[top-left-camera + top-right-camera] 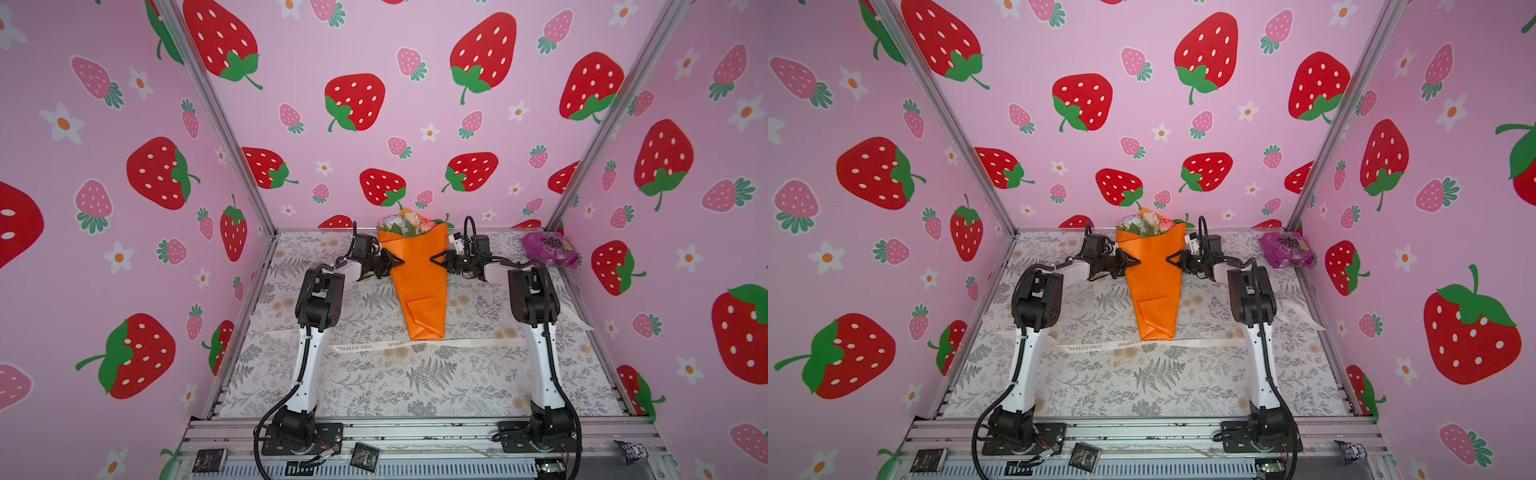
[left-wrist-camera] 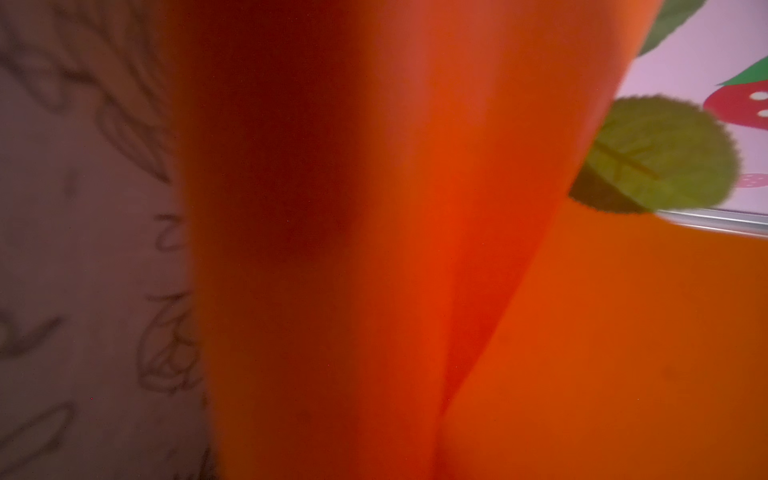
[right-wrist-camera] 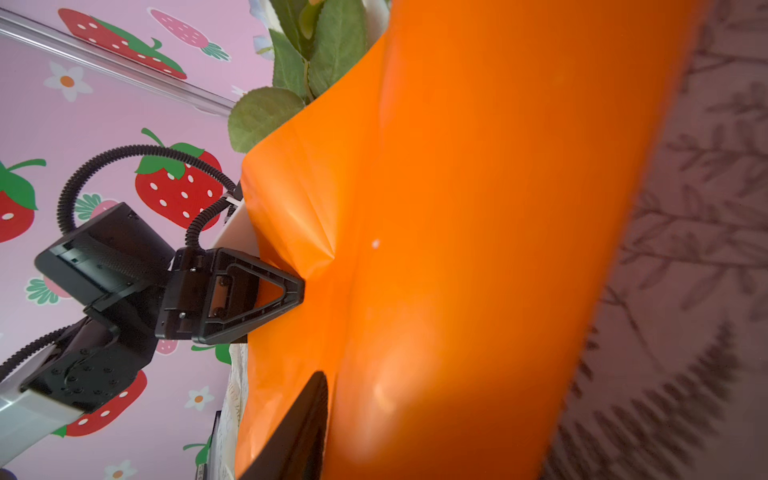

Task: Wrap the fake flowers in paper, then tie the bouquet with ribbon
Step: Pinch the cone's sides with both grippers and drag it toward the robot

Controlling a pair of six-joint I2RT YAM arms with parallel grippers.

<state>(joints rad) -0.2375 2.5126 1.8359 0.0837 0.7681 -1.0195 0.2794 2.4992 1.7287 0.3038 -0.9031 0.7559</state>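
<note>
The bouquet of fake flowers (image 1: pixel 419 282), pale fabric rose heads and green leaves in a glossy bright orange paper cone, is lying flat on the fern-printed counter (image 1: pixel 374 382). Its heads are pointing to the back wall and its narrow folded end is facing the arm bases. It is looking light and soft. The paper is creasing readily and is probably slick, so a squeeze is likely denting it rather than securing it. A firmer hold is probably waiting lower down, where the stems are bunching.

The left hand (image 1: pixel 397 262) is pinching the cone's side edge, the paper puckering at its fingertip (image 3: pixel 297 286). The right hand (image 1: pixel 435 259) is sitting against the opposite edge, and I cannot tell whether it is gripping.

Counting:
- one bouquet
- one cream printed ribbon (image 1: pixel 478 343), just beside the cone's narrow end
- one purple packet (image 1: pixel 548 248), in the far corner
- two hands
</note>
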